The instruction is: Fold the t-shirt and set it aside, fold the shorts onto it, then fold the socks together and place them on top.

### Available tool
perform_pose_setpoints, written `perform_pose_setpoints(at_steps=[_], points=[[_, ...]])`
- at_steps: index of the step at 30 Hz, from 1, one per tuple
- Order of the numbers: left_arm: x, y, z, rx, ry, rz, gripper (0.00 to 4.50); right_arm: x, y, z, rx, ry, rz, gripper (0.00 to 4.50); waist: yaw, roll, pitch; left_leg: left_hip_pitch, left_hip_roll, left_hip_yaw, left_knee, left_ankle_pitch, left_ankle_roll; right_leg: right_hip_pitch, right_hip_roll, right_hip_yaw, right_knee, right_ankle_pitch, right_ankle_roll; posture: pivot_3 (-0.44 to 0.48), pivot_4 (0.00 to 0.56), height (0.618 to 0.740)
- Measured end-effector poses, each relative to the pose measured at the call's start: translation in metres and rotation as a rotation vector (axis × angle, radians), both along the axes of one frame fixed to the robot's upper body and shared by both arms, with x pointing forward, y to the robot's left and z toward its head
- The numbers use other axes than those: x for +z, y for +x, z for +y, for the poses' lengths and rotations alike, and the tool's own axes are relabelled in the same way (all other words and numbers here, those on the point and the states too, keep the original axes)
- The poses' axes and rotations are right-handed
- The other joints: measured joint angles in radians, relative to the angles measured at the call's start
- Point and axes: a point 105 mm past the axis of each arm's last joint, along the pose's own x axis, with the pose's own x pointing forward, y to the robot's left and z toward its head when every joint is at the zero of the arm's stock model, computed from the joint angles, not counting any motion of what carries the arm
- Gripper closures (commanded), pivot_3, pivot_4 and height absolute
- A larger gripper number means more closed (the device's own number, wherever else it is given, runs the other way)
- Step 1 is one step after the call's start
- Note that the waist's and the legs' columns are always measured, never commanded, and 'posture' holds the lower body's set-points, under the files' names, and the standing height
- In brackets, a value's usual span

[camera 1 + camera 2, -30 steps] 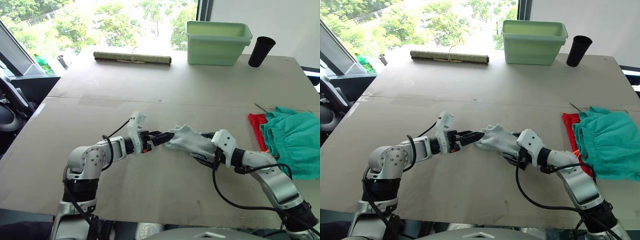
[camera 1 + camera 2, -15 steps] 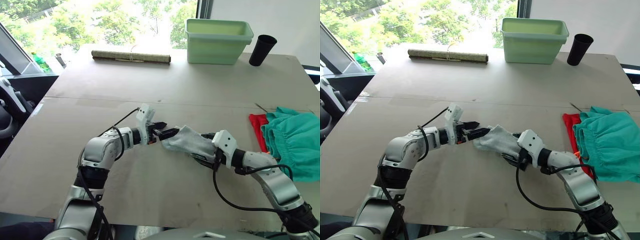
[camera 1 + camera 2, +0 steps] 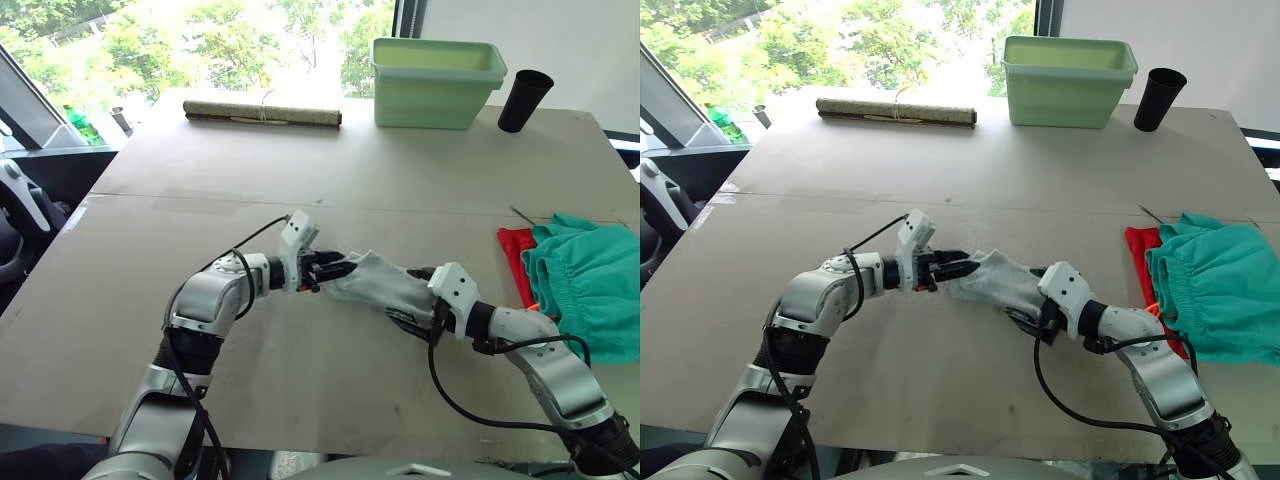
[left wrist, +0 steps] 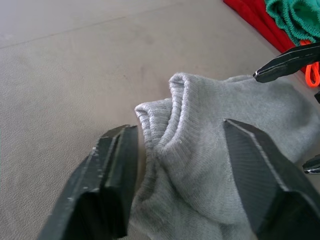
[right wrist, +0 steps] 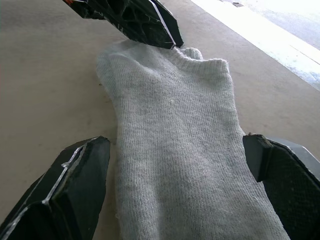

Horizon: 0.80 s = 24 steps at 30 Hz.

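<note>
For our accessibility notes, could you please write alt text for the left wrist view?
The left hand, fingers open, straddles the cuff end of the grey socks lying on the brown table. Beyond them are a fingertip of the right hand and the edges of the t-shirt and shorts.

**Camera positions**

Head stereo pair: high, facing forward and down over the table; both eyes share the whole tabletop. Left wrist camera: very close, facing right along its fingers at the socks. Right wrist camera: very close, facing left at the same socks.
</note>
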Motion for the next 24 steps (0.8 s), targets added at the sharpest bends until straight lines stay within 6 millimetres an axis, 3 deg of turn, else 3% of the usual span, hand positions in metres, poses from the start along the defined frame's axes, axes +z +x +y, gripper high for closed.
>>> perform_pose_setpoints(at_steps=[2, 3, 8, 14, 24], points=[[-0.002, -0.001, 0.000, -0.009, 0.006, 0.003, 4.28, -0.001, 0.000, 0.000, -0.002, 0.000, 0.002, 0.00, 0.000, 0.000, 0.000, 0.000, 0.000, 0.000, 0.000, 0.000, 0.000, 0.000, 0.000, 0.000, 0.000, 0.000, 0.000, 0.000, 0.150, 0.740], [-0.003, -0.002, 0.000, -0.012, 0.008, 0.005, 4.46, -0.001, 0.000, 0.000, -0.003, 0.000, 0.001, 0.00, 0.000, 0.000, 0.000, 0.000, 0.000, 0.000, 0.000, 0.000, 0.000, 0.000, 0.001, 0.000, 0.000, 0.002, 0.003, 0.000, 0.150, 0.740], [-0.002, -0.003, 0.002, 0.013, -0.027, 0.007, 4.46, -0.001, 0.000, -0.001, -0.007, -0.001, 0.002, 0.00, 0.000, 0.000, 0.000, 0.000, 0.000, 0.000, 0.000, 0.000, 0.000, 0.000, 0.001, 0.000, 0.000, 0.002, 0.004, 0.000, 0.150, 0.740], [0.017, -0.010, 0.011, 0.083, -0.104, -0.029, 4.46, -0.001, 0.000, -0.003, -0.011, -0.007, 0.001, 0.00, -0.002, 0.000, 0.000, 0.001, 0.001, 0.000, 0.001, 0.002, -0.003, 0.000, 0.001, 0.001, 0.001, 0.002, 0.004, 0.000, 0.150, 0.740], [0.014, -0.028, 0.021, 0.148, -0.049, -0.032, 4.46, -0.001, 0.007, -0.003, -0.011, -0.014, -0.002, 0.00, 0.000, 0.000, 0.000, 0.001, 0.001, 0.000, 0.001, 0.002, -0.003, 0.001, 0.001, 0.001, 0.001, 0.002, 0.003, 0.000, 0.150, 0.740]])
